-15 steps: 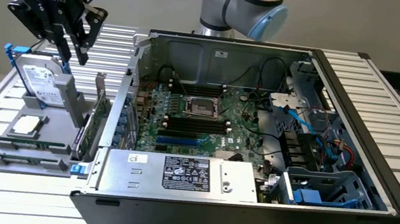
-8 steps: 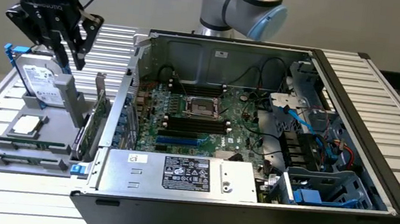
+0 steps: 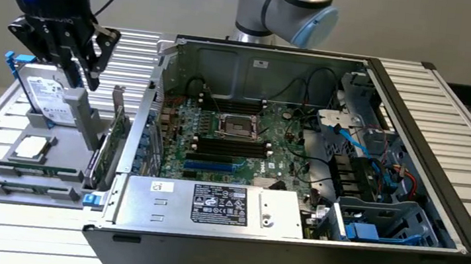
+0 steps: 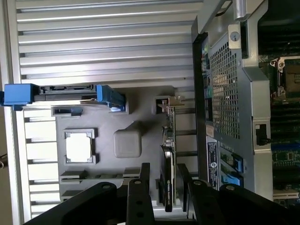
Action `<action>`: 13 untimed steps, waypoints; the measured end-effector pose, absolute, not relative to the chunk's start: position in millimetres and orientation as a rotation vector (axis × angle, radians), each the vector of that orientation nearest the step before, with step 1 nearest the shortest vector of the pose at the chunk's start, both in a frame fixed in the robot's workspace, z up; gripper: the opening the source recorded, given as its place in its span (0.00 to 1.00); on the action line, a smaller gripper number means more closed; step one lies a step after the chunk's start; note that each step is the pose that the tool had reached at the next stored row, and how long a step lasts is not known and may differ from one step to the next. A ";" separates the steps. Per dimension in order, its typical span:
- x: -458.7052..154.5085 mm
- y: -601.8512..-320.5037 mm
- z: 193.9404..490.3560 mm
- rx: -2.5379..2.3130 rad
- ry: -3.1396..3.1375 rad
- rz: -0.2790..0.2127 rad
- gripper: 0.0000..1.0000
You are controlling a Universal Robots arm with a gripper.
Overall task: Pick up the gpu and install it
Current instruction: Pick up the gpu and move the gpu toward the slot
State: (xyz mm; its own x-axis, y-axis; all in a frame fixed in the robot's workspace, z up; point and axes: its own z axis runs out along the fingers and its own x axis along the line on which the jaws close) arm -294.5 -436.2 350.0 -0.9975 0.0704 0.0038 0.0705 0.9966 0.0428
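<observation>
Gripper [image 4: 164,165]: black fingers [image 4: 143,183] apart, still above the gpu [image 4: 168,159], which stands on edge below them; a strip of grey shows between one finger and the card, while the other finger only looks close to it from above; card not lifted. Gpu: upright in a slot of the grey holder tray [image 4: 140,117], just beside the perforated rear wall of the open computer case [image 3: 410,158]; silver bracket at the end away from the gripper; seen edge-on, so cooler face and board are hard to make out; its near end is in plain view. Hard drive in blue rails [image 4: 65,93]: upright in the same tray, well apart from the card. Processor [image 4: 79,147]: flat in a tray recess. Motherboard [image 3: 235,138]: exposed inside the case.
</observation>
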 end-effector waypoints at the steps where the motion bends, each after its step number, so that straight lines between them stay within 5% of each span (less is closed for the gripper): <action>1: -296.1 -437.5 348.2 -0.110 -3.137 -0.067 0.36; 13: -301.4 -454.6 326.3 -0.108 -3.137 -0.067 0.36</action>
